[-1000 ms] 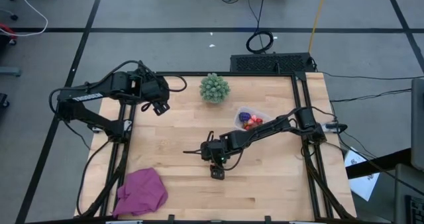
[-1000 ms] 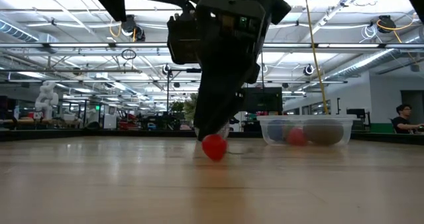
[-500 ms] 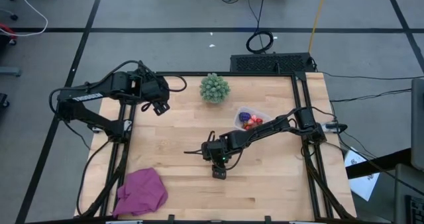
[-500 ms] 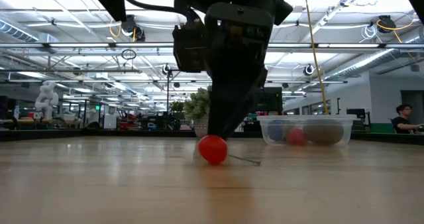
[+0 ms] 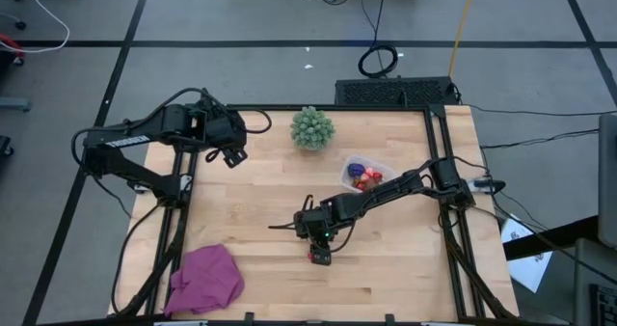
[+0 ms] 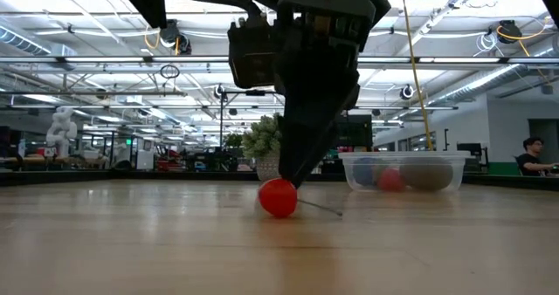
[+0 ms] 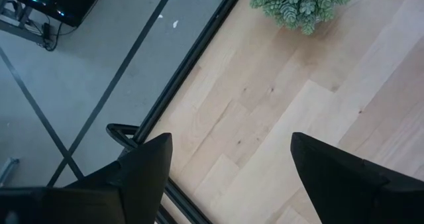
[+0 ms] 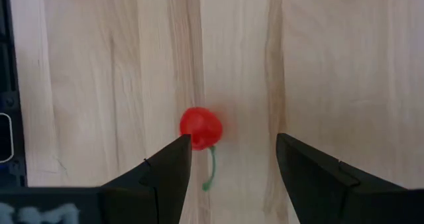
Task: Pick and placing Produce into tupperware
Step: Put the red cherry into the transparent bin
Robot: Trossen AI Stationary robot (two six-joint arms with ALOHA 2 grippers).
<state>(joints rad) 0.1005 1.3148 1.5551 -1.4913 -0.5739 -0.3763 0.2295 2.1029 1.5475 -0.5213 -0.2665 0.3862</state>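
Note:
A small red cherry (image 8: 201, 126) with a green stem lies on the table (image 5: 405, 268) near its middle. It also shows in the high view (image 5: 314, 258) and in the low view (image 6: 278, 198). My right gripper (image 8: 232, 143) points down over it, open, and the cherry sits beside one finger (image 8: 169, 168), off the middle of the gap. The clear tupperware (image 5: 366, 172) stands toward the far right on its base. It holds a purple piece, red pieces and a brown oval (image 6: 428, 177). My left gripper (image 7: 228, 141) waits open near the far left corner. My right gripper comes from above, pointing down. One fingertip (image 8: 179, 148) stands right against the cherry's side (image 8: 189, 136), and the other finger is well apart from it. Whether the finger touches the cherry, I cannot tell. The cherry rests on the table.
A green spiky ball (image 5: 312, 128) sits at the far edge, left of the tupperware. A magenta cloth (image 5: 205, 278) lies at the near left corner. Bare wood lies around the cherry and between it and the tupperware.
My right gripper has moved a little toward the table's near edge, staying low and open. The cherry has shifted the same way along the table, keeping beside the finger.

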